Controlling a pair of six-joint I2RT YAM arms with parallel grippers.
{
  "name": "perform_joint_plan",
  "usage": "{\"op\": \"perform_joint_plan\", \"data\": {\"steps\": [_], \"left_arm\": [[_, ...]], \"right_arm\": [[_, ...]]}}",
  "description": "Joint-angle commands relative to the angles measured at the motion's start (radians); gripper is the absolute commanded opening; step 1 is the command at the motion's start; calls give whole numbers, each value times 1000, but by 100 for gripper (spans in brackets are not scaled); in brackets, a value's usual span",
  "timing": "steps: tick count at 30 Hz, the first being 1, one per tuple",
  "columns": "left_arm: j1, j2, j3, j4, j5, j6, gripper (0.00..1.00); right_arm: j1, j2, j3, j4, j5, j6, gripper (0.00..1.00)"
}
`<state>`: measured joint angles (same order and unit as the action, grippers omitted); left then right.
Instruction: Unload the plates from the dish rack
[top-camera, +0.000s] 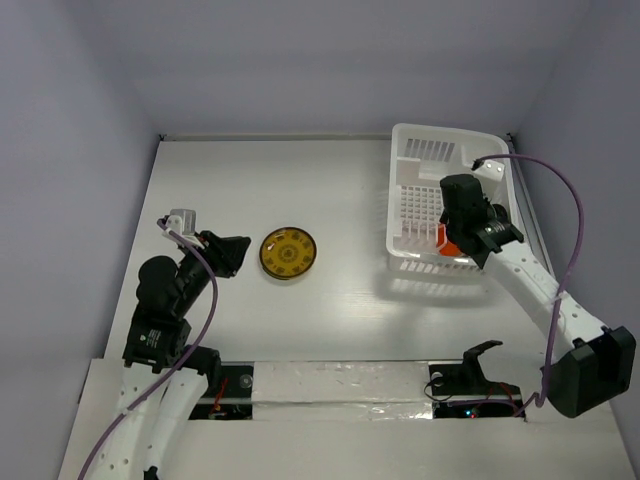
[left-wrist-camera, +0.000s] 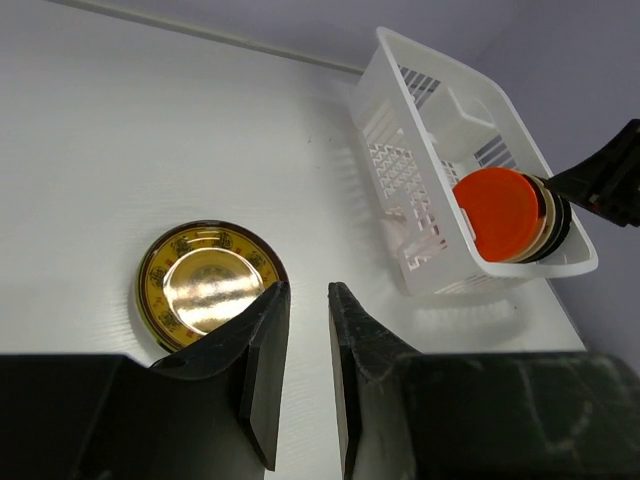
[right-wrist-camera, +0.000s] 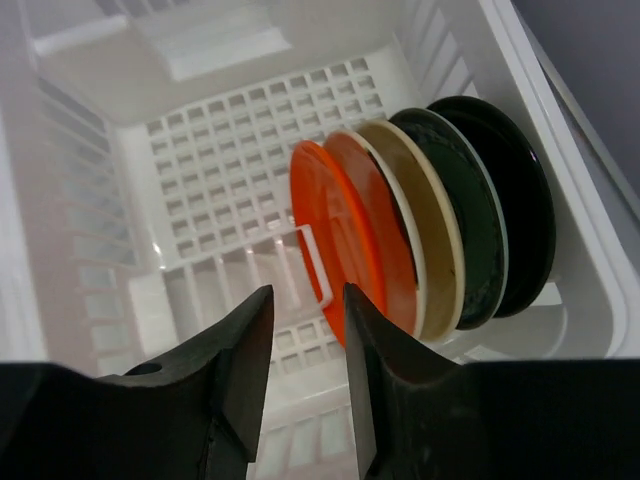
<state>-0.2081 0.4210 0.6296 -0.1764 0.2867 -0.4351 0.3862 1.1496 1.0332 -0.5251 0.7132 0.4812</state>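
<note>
Plates (right-wrist-camera: 420, 235): five upright in the dish rack (top-camera: 440, 131), one on the table (top-camera: 350, 320); left claw (left-wrist-camera: 307, 292) and right claw (right-wrist-camera: 307, 297) ajar, empty.

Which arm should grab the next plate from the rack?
Right. The right gripper hangs open over the rack, facing the orange plate that heads the upright row. The left gripper sits across the table, by the yellow plate lying flat there.
</note>
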Motion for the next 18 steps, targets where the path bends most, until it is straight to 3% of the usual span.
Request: {"op": "perform_joint_plan", "data": {"steps": [1,12,18], "left_arm": [[-14,-8,-2,35,3,-1,20],[-34,-4,-1,32,0,2,20],[-43,-5,1,31,0,2,20]], "right_arm": [[-53,50,7,-29,-12,-38,40],[-181,203,48,10,-104,-73,38],[-181,240,80,-6,-83,-78,19]]}}
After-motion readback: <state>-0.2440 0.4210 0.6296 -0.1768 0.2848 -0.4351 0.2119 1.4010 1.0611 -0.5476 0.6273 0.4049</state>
